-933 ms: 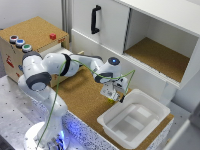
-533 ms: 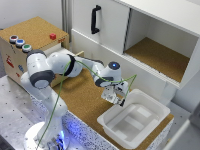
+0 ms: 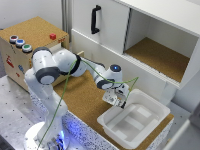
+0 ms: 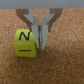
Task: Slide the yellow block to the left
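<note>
I'm holding my tool (image 4: 38, 40) a little above the cork surface (image 3: 85, 102), fingers drawn close together w/ nothing between them, so it's effectively closed and gripping nothing. The yellow block (image 4: 26, 43), which is showing a dark "N" on its top face and a dash on one side, is sitting on the cork just beside the tool. One finger (image 4: 44, 39) is pressing or nearly pressing against its side, and the other is standing right next to the first. In the exterior view my tool (image 3: 116, 99) is hovering at the middle of the white tray's back-left rim, and it's hiding the block there, so I'm placing the block by the wrist view only. Risks from here: contact is looking off-centre, on one face near a corner, so a push could be spinning the block instead of sliding it, letting it slip round the fingertip and out of my path. Cork is grippy, so if I'm riding too high the block may be tipping over rather than sliding; too low and my fingertips are dragging on the cork. W/ the tray rim so near, pushing the wrong way could be jamming the block against it. Vs. the earlier exterior frames, my wrist is sitting lower and closer to the tray rim; the arm has been coming down onto the spot.
</note>
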Controlling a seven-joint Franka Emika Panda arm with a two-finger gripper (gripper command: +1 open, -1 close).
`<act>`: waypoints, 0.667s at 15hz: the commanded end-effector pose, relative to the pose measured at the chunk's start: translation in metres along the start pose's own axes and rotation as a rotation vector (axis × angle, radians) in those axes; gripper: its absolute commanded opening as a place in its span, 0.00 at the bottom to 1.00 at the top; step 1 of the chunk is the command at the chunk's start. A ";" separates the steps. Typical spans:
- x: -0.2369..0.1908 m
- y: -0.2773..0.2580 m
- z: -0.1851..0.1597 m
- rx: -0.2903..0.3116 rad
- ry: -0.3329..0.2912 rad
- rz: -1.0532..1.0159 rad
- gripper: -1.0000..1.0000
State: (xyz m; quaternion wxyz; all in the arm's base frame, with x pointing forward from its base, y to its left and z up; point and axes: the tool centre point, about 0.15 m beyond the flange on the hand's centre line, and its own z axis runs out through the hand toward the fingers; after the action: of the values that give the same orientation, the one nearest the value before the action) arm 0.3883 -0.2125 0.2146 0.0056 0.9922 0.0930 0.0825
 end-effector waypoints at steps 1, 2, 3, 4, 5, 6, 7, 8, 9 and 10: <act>-0.001 -0.034 0.013 0.072 0.016 0.045 0.00; -0.002 -0.038 0.011 0.081 0.005 0.063 0.00; -0.006 -0.043 0.006 0.098 0.001 0.075 0.00; -0.009 -0.046 0.004 0.102 -0.005 0.082 0.00; -0.012 -0.049 0.004 0.099 -0.009 0.085 0.00; -0.013 -0.053 0.007 0.106 -0.019 0.080 0.00; -0.013 -0.058 0.008 0.101 -0.021 0.074 0.00; -0.013 -0.065 0.010 0.106 -0.027 0.066 0.00; -0.012 -0.072 0.009 0.118 -0.023 0.063 0.00; -0.012 -0.081 0.007 0.125 -0.023 0.054 0.00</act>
State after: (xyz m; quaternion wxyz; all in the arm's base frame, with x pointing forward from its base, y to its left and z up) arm 0.3715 -0.1669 0.2102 -0.0456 0.9957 0.0657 0.0469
